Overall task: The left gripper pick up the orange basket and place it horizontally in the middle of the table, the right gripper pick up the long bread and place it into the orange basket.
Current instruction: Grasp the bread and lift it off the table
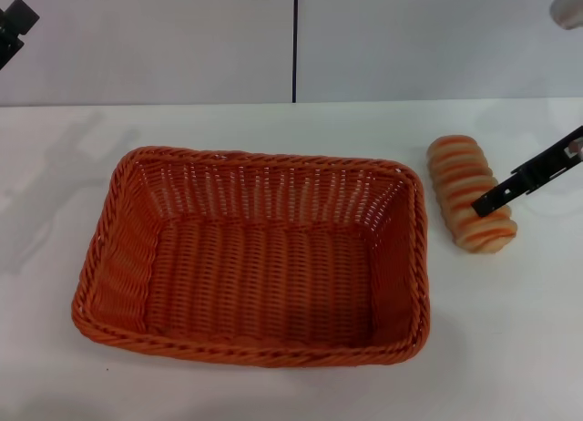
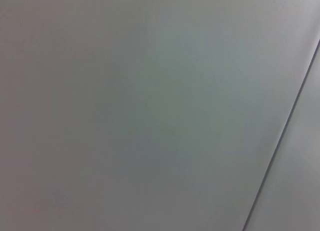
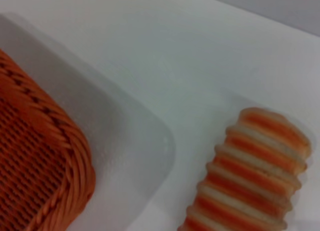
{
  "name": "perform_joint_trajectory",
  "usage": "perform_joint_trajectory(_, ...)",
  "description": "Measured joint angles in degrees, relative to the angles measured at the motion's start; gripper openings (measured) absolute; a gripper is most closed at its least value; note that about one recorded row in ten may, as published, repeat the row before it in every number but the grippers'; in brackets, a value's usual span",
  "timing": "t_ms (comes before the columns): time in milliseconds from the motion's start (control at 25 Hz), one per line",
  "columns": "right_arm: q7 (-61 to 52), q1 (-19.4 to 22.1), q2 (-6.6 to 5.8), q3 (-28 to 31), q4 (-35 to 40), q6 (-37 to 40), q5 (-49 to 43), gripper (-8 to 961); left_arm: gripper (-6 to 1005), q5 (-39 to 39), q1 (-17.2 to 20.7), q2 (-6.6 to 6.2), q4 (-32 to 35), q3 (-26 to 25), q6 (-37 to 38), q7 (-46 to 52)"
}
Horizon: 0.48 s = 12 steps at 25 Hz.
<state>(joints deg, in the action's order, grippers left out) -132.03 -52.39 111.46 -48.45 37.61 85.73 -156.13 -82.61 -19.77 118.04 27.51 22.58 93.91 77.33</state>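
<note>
Orange basket [image 1: 250,257] mid-worktop [image 1: 273,394] | bread [image 1: 472,193] at its 3 o'clock, long axis 11-to-5 | our right end effector [image 1: 496,198] over it, spread unreadable | left end effector [image 1: 14,25] parked at 10 o'clock.

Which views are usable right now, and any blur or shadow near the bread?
Head view: sharp; long bread beside the orange basket, right gripper over it. Right wrist view: soft focus, basket shadow on the table. Left wrist view: only blank wall.
</note>
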Motion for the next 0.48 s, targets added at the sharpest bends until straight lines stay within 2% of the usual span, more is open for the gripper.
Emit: perform_joint_trajectory(480,-1.0,-1.7,0.57,-2.1,-2.2,-2.3,-0.9,771,814,0.2,0.1,0.0,0.0,0.0,0.2,0.5)
